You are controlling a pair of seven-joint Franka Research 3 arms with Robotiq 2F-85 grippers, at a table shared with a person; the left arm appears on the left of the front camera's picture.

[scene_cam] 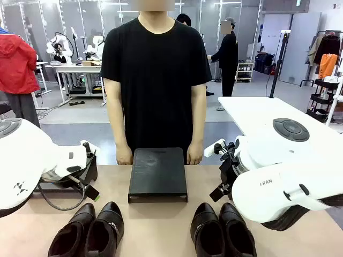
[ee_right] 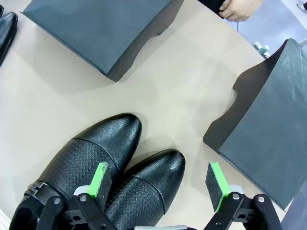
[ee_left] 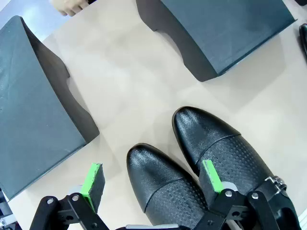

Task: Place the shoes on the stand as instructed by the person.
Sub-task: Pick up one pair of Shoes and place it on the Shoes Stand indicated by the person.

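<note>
Two pairs of glossy black shoes stand at the near edge of the table, the left pair [scene_cam: 88, 231] and the right pair [scene_cam: 222, 231]. A black stand [scene_cam: 158, 172] sits in the middle, in front of the person [scene_cam: 155, 75], whose hands rest at the far edge. My left gripper [ee_left: 152, 178] hangs open over the left pair [ee_left: 165, 184], whose inner shoe [ee_left: 223, 143] has a metal buckle. My right gripper [ee_right: 158, 182] hangs open over the right pair [ee_right: 98, 148], with nothing between its fingers.
Further black stands flank the middle one: one by the left arm [ee_left: 33, 120] and one by the right arm [ee_right: 268, 129]. The person's hand [ee_right: 240, 8] stays at the far table edge. My white arms [scene_cam: 32, 160] [scene_cam: 284, 182] hang over both sides of the table.
</note>
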